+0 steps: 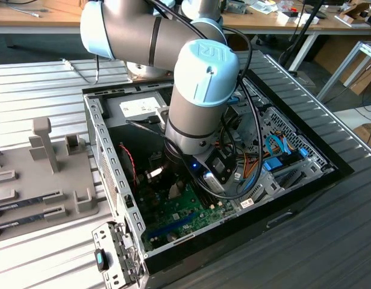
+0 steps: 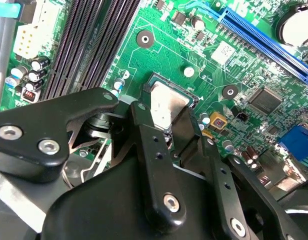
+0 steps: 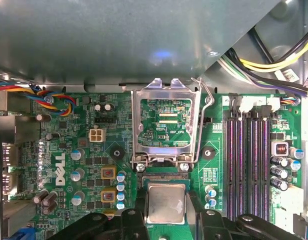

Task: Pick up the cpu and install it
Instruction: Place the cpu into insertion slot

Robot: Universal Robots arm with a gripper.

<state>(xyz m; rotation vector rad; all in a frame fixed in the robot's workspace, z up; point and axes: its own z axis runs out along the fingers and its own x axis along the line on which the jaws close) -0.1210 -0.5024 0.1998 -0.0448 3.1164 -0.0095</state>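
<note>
While the one arm (image 1: 203,90) reaches down into the one open computer case (image 1: 264,232) standing on the ribbed metal surface (image 1: 41,78), we record the contents as follows. One gripper (image 2: 169,117), with two black fingers (image 2: 146,132); we note them closed on one cpu (image 2: 166,100), one finger against each of two opposite edges. The cpu, silvery top upward, is low over the green motherboard (image 3: 69,150). It is directly at the socket, whose dark frame shows around its corners in the second wrist view. We cannot tell whether it is resting in the socket or is held just clear of it. One metal load plate (image 3: 166,86) stands hinged open just beside the cpu, with one wire lever (image 3: 206,115) raised along its side. Four long black memory slots (image 3: 246,150) run side by side near the socket. One white four-pin connector (image 3: 96,135) sits on the other side of it. One long blue expansion slot (image 2: 259,35) lies well apart from the cpu. One grey holder plate (image 1: 53,174) lies on the surface at the exterior view's left, outside the case.
</note>
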